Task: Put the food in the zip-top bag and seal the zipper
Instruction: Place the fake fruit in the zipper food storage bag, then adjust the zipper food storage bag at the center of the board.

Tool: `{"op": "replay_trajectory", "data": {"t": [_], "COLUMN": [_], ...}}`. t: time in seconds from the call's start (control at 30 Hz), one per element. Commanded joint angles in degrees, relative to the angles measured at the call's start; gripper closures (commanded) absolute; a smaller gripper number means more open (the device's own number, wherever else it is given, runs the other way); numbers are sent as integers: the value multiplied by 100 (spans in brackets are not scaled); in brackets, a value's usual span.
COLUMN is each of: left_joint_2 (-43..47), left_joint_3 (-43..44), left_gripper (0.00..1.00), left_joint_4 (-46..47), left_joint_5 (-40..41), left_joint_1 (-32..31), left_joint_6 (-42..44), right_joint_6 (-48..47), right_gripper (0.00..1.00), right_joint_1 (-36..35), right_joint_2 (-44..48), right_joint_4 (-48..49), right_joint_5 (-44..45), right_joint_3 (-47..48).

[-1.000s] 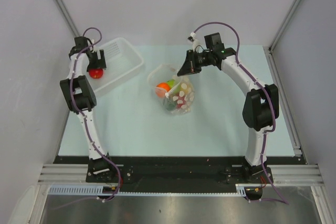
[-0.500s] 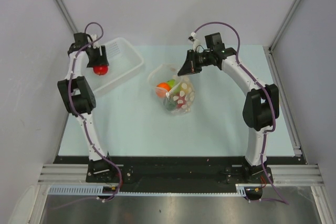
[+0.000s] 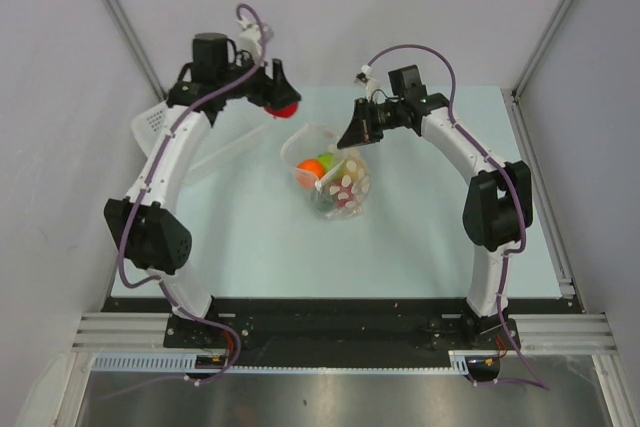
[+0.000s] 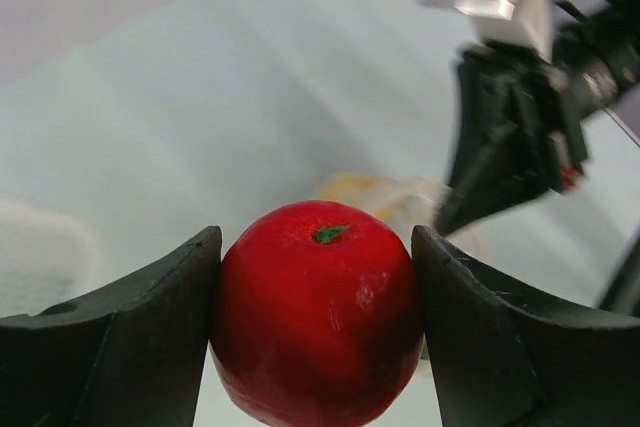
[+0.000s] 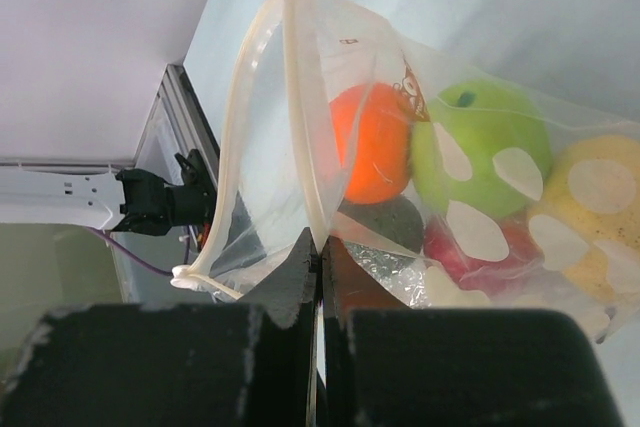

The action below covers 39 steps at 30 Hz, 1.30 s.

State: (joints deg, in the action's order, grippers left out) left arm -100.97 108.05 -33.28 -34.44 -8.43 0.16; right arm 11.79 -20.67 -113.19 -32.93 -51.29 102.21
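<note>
My left gripper point(image 3: 283, 105) is shut on a red toy fruit point(image 4: 318, 312) with a small green stem mark, and holds it in the air just up and left of the bag's mouth. The zip-top bag point(image 3: 337, 185) lies mid-table, clear with white dots. My right gripper point(image 5: 321, 252) is shut on the bag's pale zipper strip point(image 5: 300, 117) and holds the mouth up and open. Inside the bag lie an orange fruit point(image 5: 375, 142), a green one point(image 5: 480, 142), a yellow one point(image 5: 590, 197) and a red one point(image 5: 470, 247).
The white perforated basket point(image 3: 232, 144) stands at the back left, partly hidden under my left arm. Grey walls close in the table at the back and on both sides. My right gripper point(image 4: 505, 147) shows ahead in the left wrist view.
My left gripper closed on the red fruit in the basket, lifted it out and swung right towards the bag's mouth. The right gripper and the bag have not moved.
</note>
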Motion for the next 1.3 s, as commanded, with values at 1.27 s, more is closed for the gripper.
{"op": "replay_trajectory", "data": {"t": [1.27], "left_joint_2": [666], "left_joint_3": [-2154], "left_gripper": [17], "left_joint_4": [-2869], "left_joint_5": [-1129], "left_joint_1": [-1196], "left_joint_6": [8666], "right_joint_6": [-959], "right_gripper": [100], "right_joint_1": [-25], "right_joint_2": [253], "right_joint_4": [-196], "right_joint_5": [-1700], "right_joint_3": [185]}}
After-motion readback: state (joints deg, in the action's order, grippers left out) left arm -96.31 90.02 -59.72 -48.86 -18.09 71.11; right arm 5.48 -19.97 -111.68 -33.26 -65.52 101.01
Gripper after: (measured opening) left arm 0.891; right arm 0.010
